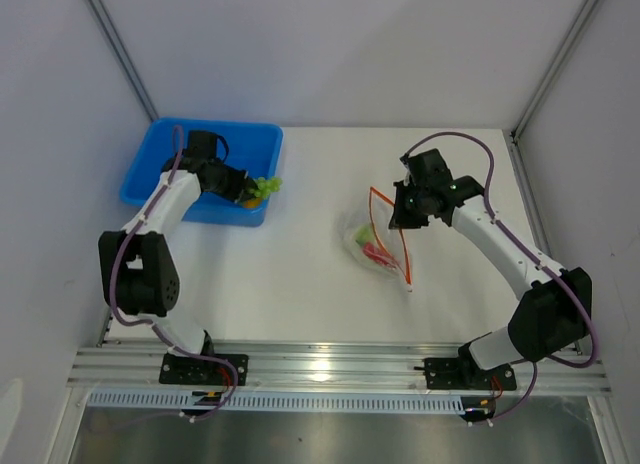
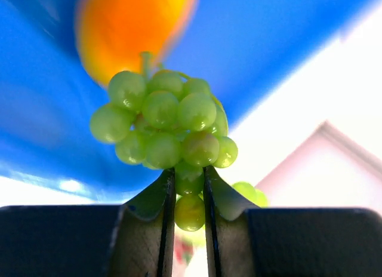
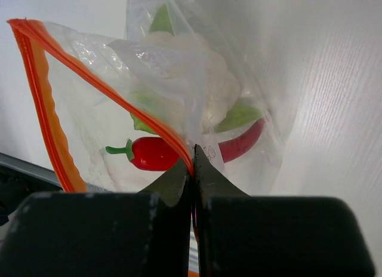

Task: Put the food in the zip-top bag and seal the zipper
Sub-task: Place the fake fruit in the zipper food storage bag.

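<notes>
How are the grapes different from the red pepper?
The grapes are green, a bumpy bunch of round balls; the pepper is red, smooth and long. The grapes are pinched in the left tool at the blue bin; the pepper lies inside the clear bag. Both are small pretend foods.

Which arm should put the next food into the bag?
Left. The left end effector grips the grape bunch at the blue bin, while the right end effector is pinched on the zipper, holding the zip-top bag open.
</notes>
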### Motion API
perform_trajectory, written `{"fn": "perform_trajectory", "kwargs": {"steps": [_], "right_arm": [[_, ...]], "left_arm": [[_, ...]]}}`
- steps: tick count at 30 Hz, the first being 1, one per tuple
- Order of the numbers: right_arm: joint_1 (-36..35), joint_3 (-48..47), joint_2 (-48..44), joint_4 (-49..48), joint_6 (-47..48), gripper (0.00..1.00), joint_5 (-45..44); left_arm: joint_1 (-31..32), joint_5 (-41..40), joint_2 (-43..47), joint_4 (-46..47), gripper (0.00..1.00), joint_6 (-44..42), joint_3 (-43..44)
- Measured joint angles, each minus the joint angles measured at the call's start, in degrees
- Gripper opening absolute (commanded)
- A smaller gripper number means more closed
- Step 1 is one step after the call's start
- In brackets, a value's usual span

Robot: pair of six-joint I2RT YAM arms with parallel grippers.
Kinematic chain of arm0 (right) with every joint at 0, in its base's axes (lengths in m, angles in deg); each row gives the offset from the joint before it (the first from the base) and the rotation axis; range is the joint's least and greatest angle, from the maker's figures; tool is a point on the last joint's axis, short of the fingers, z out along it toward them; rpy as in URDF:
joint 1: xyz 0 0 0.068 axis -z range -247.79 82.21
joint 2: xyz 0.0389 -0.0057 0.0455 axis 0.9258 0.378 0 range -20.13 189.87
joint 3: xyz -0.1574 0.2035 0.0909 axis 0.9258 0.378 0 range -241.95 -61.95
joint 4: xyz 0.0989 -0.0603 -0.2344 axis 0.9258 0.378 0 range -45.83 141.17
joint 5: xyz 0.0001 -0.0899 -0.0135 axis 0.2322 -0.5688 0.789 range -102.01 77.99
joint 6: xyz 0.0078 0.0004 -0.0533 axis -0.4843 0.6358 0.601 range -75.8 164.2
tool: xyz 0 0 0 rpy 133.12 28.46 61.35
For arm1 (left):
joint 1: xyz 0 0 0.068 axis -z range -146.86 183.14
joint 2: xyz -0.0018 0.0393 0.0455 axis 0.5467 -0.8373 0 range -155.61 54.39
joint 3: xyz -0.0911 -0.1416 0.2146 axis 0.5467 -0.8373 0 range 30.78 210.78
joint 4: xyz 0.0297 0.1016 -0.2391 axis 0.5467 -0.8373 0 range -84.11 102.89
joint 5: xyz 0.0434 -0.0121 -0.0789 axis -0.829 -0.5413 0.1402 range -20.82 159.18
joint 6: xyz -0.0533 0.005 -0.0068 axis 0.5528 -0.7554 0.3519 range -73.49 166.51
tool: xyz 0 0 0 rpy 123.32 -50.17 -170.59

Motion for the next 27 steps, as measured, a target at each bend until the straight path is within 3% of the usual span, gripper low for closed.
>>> {"fn": "perform_trajectory", "kwargs": {"steps": [5, 12, 17, 21, 27], "right_arm": [[-0.3, -0.1, 0.1, 0.1, -2.3, 0.0, -0.4], [-0.5, -1.5, 1.0, 0.3, -4.4, 0.0, -0.3], [-0.7, -3.0, 1.3, 0.9, -5.5, 0.0, -0.4], [-0.8, -6.8, 3.1, 2.6, -6.0, 0.0, -0.6], [-2.5, -11.3, 4.8, 4.8, -6.6, 0.0, -1.2]], "left_arm": [[3.3, 4.5, 5.9, 5.6, 0.01, -1.5, -3.3], [3.1, 5.6, 13.5, 10.2, 0.01, -3.7, -4.0], [3.8, 10.6, 18.4, 15.8, 0.01, -6.0, -10.9], [6.9, 16.5, 22.3, 19.8, 0.01, -8.9, -18.1], [13.3, 24.5, 27.2, 27.6, 0.0, -12.6, -19.4]]}}
